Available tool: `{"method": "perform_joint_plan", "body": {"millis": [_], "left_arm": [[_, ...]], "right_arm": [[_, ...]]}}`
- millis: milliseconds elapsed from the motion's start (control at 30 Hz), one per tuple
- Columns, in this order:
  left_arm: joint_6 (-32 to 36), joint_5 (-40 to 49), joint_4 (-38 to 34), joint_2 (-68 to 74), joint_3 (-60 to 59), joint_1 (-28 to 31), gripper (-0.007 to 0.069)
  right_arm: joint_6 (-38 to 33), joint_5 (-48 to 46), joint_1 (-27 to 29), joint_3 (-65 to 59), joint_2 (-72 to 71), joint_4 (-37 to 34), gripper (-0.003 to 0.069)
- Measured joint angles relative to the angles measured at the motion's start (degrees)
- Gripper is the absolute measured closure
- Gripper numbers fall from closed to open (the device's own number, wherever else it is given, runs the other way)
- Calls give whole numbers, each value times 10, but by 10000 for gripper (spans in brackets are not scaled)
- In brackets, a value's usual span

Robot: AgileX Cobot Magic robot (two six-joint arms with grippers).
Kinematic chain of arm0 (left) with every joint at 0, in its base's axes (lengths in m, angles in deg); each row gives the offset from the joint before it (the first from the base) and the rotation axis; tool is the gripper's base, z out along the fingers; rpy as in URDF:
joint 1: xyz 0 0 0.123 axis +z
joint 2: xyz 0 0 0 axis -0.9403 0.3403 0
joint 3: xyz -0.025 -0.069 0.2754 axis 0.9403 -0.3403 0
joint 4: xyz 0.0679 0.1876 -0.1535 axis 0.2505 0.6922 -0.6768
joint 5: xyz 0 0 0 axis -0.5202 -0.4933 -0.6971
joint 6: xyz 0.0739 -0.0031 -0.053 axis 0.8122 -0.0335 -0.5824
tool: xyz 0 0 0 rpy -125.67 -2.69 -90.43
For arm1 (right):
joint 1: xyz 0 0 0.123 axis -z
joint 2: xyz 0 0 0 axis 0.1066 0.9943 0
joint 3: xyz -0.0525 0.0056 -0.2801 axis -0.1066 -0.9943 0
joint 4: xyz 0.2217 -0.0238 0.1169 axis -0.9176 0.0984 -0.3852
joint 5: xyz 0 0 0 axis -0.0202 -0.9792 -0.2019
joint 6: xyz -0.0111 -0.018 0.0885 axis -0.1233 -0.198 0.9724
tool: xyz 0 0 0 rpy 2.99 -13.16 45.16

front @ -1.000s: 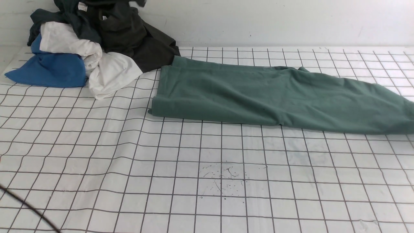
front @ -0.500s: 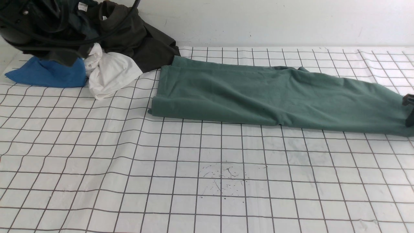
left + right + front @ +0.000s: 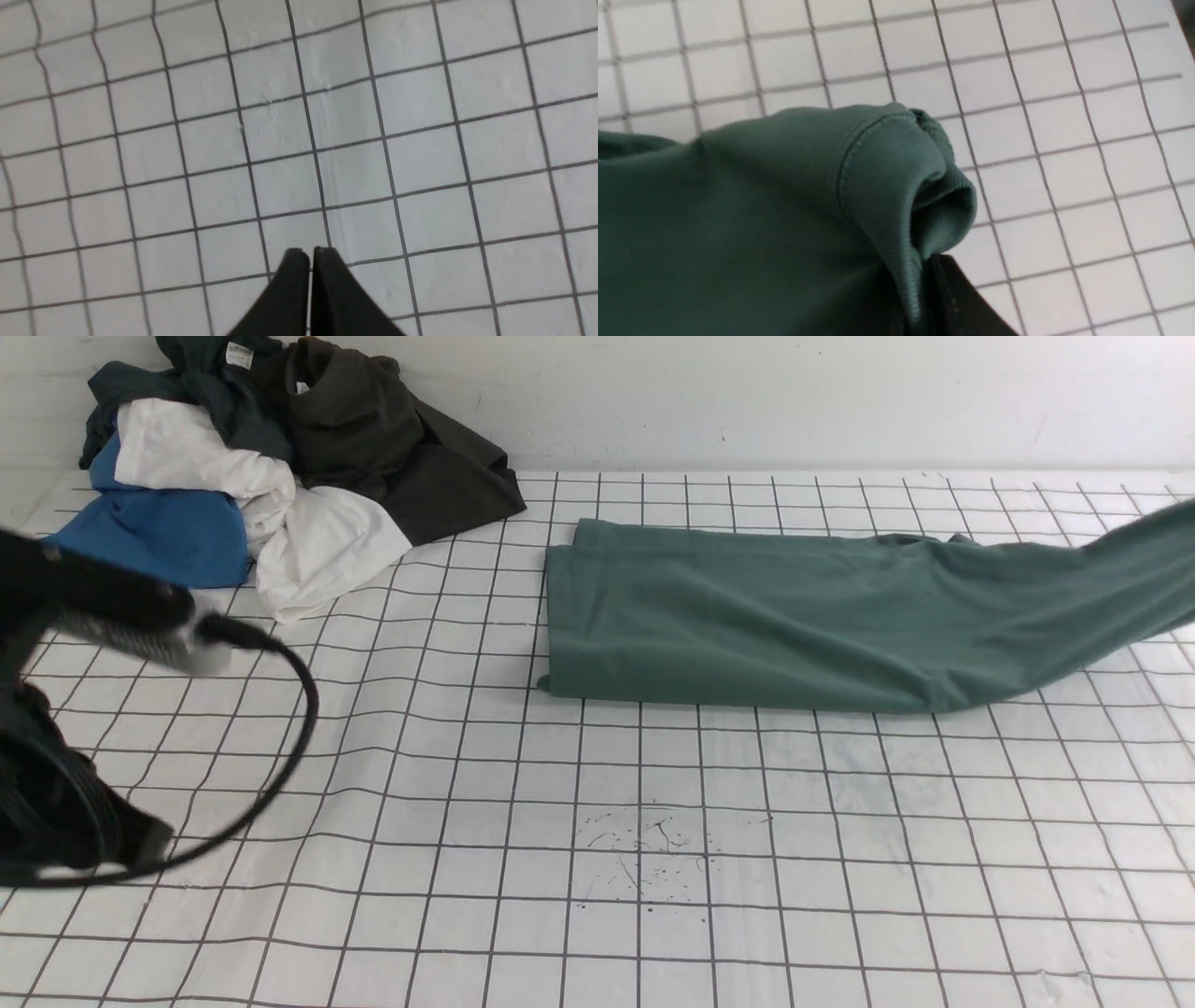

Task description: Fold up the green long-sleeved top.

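Front view: the green long-sleeved top (image 3: 747, 625) lies as a long folded band on the desk (image 3: 597, 896), to the right of the clothes pile (image 3: 271, 476) and apart from it. The end farthest from the pile hangs raised off the desk. The left arm (image 3: 65, 728) (blurred) sits nearer the camera than the pile.

Left wrist view: the left hand (image 3: 310, 261) has its jaws pressed together on nothing, over bare grid.

Right wrist view: the right hand (image 3: 927, 298) is pinched narrow on the top's ribbed edge (image 3: 887, 186).

My worry is that so slim a bite on springy ribbing slips under the cloth's weight. It may also catch only some layers, so the band opens or skews
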Motion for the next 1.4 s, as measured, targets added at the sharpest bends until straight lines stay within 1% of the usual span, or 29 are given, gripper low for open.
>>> {"method": "perform_joint_plan", "body": {"millis": [67,100,133,167,233,333,367,400,433,500,567,600,700,767,833,867,900,933,967,1033,1067,1100,1200,1300,1400], "left_arm": [[-8,-49,0,4,-46,0,631],[-9,-54,0,5,-49,0,631],[-15,-94,0,12,-73,0,631],[-18,-112,0,17,-79,0,631],[-25,-142,-1,28,-84,0,631],[-29,-155,-7,32,-85,0,631],[-29,-156,-11,32,-85,0,631],[-29,-156,-11,32,-85,0,631],[-30,-155,-18,32,-85,0,631],[-30,-153,-24,32,-85,0,631],[-30,-152,-28,32,-85,0,631],[-29,-149,-34,32,-85,0,631],[-29,-143,-41,32,-85,0,631],[-28,-139,-44,32,-85,0,631],[-28,-139,-44,32,-85,0,631],[-28,-139,-44,32,-85,0,631],[-28,-139,-44,32,-85,0,631],[-28,-139,-44,32,-85,0,631],[-28,-139,-44,32,-85,0,631],[-28,-140,-45,32,-85,0,631],[-28,-140,-45,32,-85,0,631],[-28,-140,-45,32,-85,0,631],[-28,-140,-45,32,-85,0,631],[-28,-140,-51,32,-85,0,631],[-26,-140,-67,31,-85,0,631]], "right_arm": [[-5,-4,-32,9,-14,-51,629],[-6,-4,-32,10,-14,-55,629],[-9,-6,-84,12,-16,-90,629],[-10,-6,-109,12,-15,-103,629],[-12,4,-187,12,-1,-130,629],[-13,38,-266,12,20,-148,629],[-13,61,-312,12,34,-151,629],[-14,66,-312,12,37,-151,629],[-21,109,-369,12,64,-152,629],[-25,149,-410,12,93,-152,629],[-27,169,-431,12,109,-151,629],[-31,194,-452,11,135,-143,629],[-37,198,-468,8,153,-133,616],[-39,197,-472,7,154,-130,580],[-39,197,-471,20,151,-130,513],[-39,197,-471,21,151,-130,506],[-39,192,-470,34,148,-129,443],[-39,189,-470,45,147,-129,411],[-39,183,-470,58,145,-128,363],[-39,168,-470,81,143,-127,296],[-39,166,-470,83,143,-127,291],[-39,145,-470,99,138,-123,253],[-40,122,-467,105,132,-117,249],[-41,87,-464,106,129,-97,284],[-42,8,-455,106,128,-73,427]]}}
